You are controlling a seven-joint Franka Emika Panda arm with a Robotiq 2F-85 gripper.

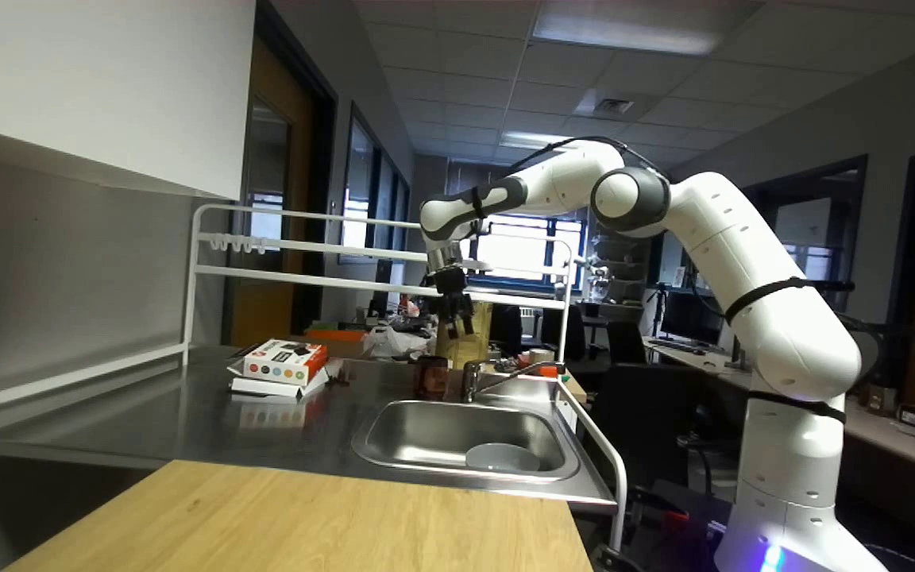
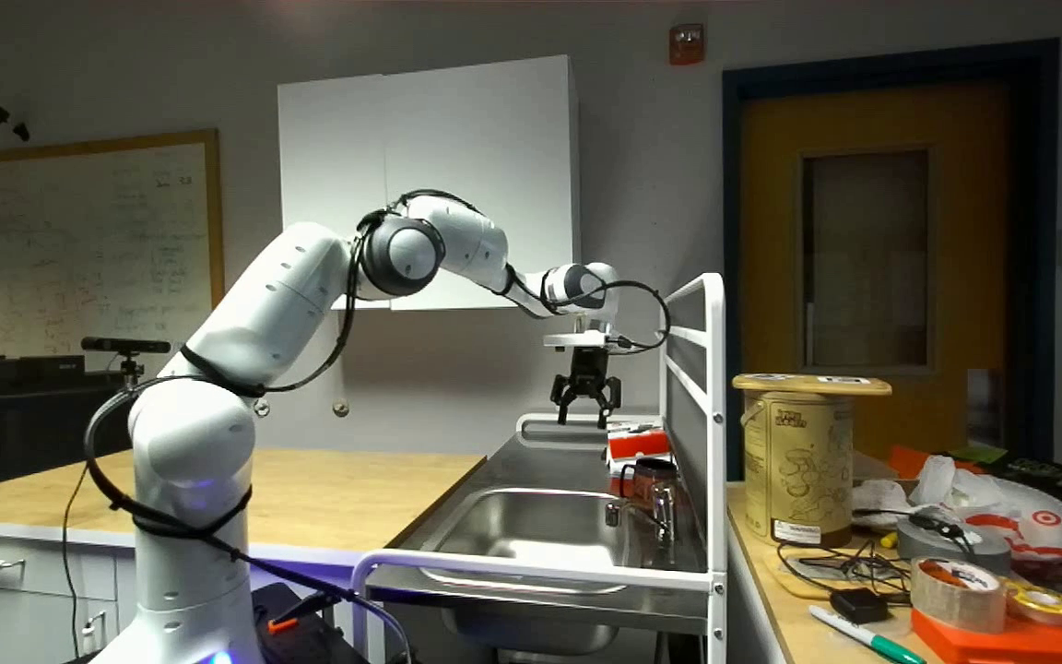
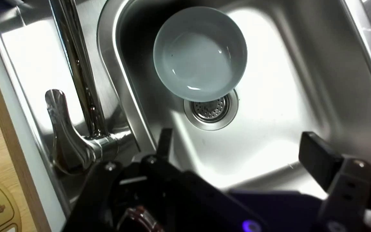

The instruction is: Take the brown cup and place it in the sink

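Presently I'm hovering the end effector point(image 2: 583, 420) above the counter point(image 1: 330, 413), its jaws standing apart; the brown cup point(image 1: 431, 376) is standing on the counter just beside the sink point(image 1: 426, 429), where a bowl point(image 3: 200, 53) is resting.

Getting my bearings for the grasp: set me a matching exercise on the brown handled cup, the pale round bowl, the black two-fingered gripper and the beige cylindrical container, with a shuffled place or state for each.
Things
1. Brown handled cup
2. Pale round bowl
3. Black two-fingered gripper
4. Beige cylindrical container

Places or states
A. Open, raised in the air
B. On the wooden table beyond the white tubular rack
C. In the silvery metal sink
D. On the grey metal counter, beside the chrome faucet

Pairs
1-D; 2-C; 3-A; 4-B
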